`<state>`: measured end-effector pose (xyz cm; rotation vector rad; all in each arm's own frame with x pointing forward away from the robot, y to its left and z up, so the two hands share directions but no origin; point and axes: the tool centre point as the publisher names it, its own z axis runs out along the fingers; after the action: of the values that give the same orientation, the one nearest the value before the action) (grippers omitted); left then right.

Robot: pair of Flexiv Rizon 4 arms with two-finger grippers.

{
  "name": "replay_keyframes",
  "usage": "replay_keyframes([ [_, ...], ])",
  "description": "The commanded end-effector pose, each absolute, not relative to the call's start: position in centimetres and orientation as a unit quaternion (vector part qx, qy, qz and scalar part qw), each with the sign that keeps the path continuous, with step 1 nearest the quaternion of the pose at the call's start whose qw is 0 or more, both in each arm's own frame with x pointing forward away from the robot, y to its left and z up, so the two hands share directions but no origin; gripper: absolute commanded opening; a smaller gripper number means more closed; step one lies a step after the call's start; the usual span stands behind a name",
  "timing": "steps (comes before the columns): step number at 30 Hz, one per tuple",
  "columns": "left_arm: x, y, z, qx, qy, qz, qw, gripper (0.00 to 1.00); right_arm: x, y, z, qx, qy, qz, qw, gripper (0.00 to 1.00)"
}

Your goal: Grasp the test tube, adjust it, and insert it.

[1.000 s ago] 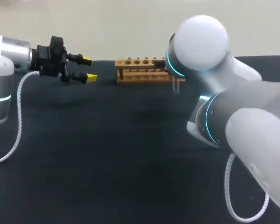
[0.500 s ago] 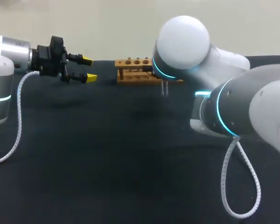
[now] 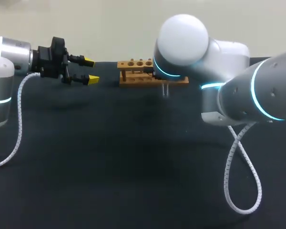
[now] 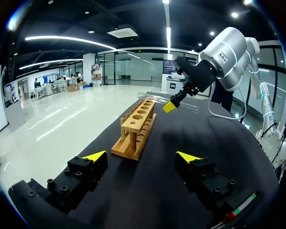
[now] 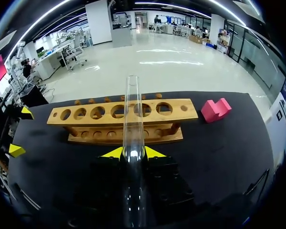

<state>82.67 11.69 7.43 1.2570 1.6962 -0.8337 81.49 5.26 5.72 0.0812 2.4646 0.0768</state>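
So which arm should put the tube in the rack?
Right, I'd say. The right fingers grip the tube just before the rack; the left fingers are open and empty.

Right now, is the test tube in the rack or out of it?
Out. The right gripper is shut on the test tube, holding it short of the wooden rack; every hole in view is empty.

The test tube (image 5: 132, 124) is gleaming clear and glossy, glass or perhaps plastic. The rack (image 5: 100, 137) is showing pale, smooth wood. The table (image 3: 109, 162) is looking matt black. The right arm (image 3: 181, 43) is shining smooth, glossy white.
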Motion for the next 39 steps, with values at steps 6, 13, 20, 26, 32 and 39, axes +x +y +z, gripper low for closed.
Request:
replay_keyframes([
  [6, 82.6, 11.7, 7.4, 0.502, 0.677, -0.332, 0.425, 1.00, 81.9, 5.5, 4.9, 0.027, 0.949, 0.030, 0.311, 0.00],
  [13, 82.6, 11.7, 7.4, 0.502, 0.677, -0.332, 0.425, 1.00, 81.9, 5.6, 4.1, 0.026, 0.952, 0.030, 0.302, 0.00],
  [20, 82.6, 11.7, 7.4, 0.502, 0.677, -0.332, 0.425, 1.00, 82.0, 5.6, 3.7, 0.027, 0.955, 0.032, 0.295, 0.00],
  [26, 82.6, 11.7, 7.4, 0.502, 0.677, -0.332, 0.425, 1.00, 82.1, 5.6, 3.2, 0.023, 0.957, 0.032, 0.287, 0.00],
  [32, 82.6, 11.7, 7.4, 0.502, 0.677, -0.332, 0.425, 1.00, 82.1, 5.7, 3.0, 0.018, 0.960, 0.033, 0.279, 0.00],
  [39, 82.6, 11.7, 7.4, 0.502, 0.677, -0.332, 0.425, 1.00, 82.2, 5.6, 2.6, 0.018, 0.962, 0.031, 0.269, 0.00],
])
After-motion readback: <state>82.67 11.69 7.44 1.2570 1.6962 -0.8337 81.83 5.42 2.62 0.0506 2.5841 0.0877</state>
